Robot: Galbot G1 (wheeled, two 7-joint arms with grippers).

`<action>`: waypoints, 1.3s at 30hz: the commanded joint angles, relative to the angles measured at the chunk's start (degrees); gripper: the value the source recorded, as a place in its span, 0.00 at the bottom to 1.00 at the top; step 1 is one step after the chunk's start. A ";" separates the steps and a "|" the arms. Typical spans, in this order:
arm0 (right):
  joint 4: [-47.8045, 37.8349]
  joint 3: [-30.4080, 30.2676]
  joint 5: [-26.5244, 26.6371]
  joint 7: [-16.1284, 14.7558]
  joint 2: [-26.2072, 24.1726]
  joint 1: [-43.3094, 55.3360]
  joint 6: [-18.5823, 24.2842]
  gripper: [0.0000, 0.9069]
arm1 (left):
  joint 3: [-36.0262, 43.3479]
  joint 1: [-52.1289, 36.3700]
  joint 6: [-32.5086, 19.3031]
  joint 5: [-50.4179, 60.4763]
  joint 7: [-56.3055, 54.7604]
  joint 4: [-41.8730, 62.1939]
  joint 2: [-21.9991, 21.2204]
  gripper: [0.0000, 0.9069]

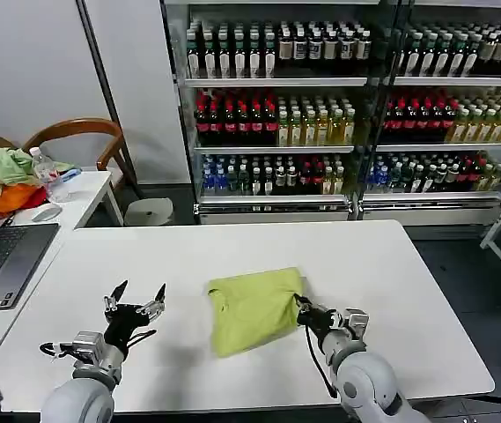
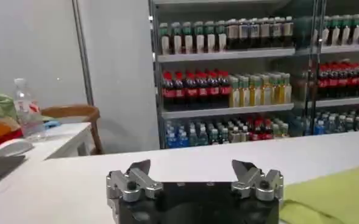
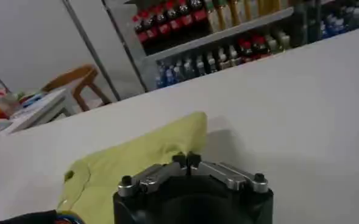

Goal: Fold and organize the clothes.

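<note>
Right gripper [image 1: 304, 307] closed, fingertips met, touching the near-right edge of the folded lime T-shirt [image 1: 254, 308] at mid-table [image 1: 364, 264]. Left gripper [image 1: 136, 296] open, well apart to the shirt's left. Right arm nearer.

one T-shirt [image 1: 254, 308], two end effectors, left [image 1: 136, 296] and right [image 1: 301, 305]

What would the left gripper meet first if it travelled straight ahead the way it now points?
Probably nothing close: the open left gripper points across bare white table; the folded lime yellow-green T-shirt lies off to its side.
</note>
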 commanded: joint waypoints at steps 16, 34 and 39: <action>5.25 0.74 -1.07 4.86 -1.49 -4.70 1.12 0.00 | 0.17 0.58 -0.61 0.30 -0.15 -0.28 -0.34 1.00; 8.40 4.20 -5.58 3.39 -3.80 -7.11 -4.58 1.00 | 0.60 -0.10 -0.27 -0.19 -0.32 -0.56 -0.10 1.00; 12.00 9.00 -5.31 1.06 -6.23 -8.49 -6.06 1.00 | 0.56 -0.15 -0.21 -0.27 -0.29 -0.87 0.19 1.00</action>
